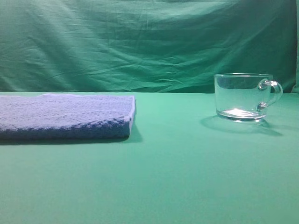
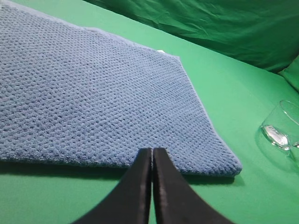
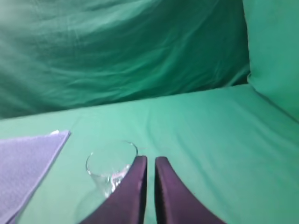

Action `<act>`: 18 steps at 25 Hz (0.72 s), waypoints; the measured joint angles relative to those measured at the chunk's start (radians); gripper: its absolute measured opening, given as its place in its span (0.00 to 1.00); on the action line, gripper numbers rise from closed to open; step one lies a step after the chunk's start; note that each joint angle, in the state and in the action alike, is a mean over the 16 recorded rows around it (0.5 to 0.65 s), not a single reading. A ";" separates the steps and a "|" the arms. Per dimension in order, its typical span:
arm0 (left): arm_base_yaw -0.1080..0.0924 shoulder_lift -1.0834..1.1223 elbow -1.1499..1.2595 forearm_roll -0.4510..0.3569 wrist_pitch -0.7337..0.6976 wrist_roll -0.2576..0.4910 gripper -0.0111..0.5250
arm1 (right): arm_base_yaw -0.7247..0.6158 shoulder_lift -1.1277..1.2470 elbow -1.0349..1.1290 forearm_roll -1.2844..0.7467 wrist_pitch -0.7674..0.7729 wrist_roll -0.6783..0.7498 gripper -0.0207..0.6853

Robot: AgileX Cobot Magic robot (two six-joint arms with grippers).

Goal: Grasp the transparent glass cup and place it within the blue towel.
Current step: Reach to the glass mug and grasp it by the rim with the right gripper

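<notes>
The transparent glass cup (image 1: 244, 97) stands upright at right on the green surface (image 1: 177, 158), well apart from the blue towel (image 1: 65, 116) at left. Left gripper (image 2: 152, 151) fingers pressed together; right gripper (image 3: 150, 159) fingers narrow, seemingly empty.

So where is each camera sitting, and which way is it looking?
Exterior high: sits low in front of the table, facing the green backdrop; sees the blue towel at left and the transparent glass cup at right; no robot parts show.
Left wrist: rides the left arm, looking down over the left claw, its fingers together, at the towel.
Right wrist: rides the right arm, looking past the right claw, fingers nearly together, at the cup.
Shared: all three views show both the towel and the cup.
</notes>
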 joint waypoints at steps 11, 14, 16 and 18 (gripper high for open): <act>0.000 0.000 0.000 0.000 0.000 0.000 0.02 | 0.018 0.526 -0.289 0.009 0.270 -0.276 0.08; 0.000 0.000 0.000 0.000 0.000 0.000 0.02 | 0.050 0.647 -0.370 -0.001 0.327 -0.318 0.06; 0.000 0.000 0.000 0.000 0.000 0.000 0.02 | 0.077 0.719 -0.419 -0.014 0.357 -0.330 0.05; 0.000 0.000 0.000 0.000 0.000 0.000 0.02 | 0.104 0.785 -0.464 -0.029 0.377 -0.331 0.05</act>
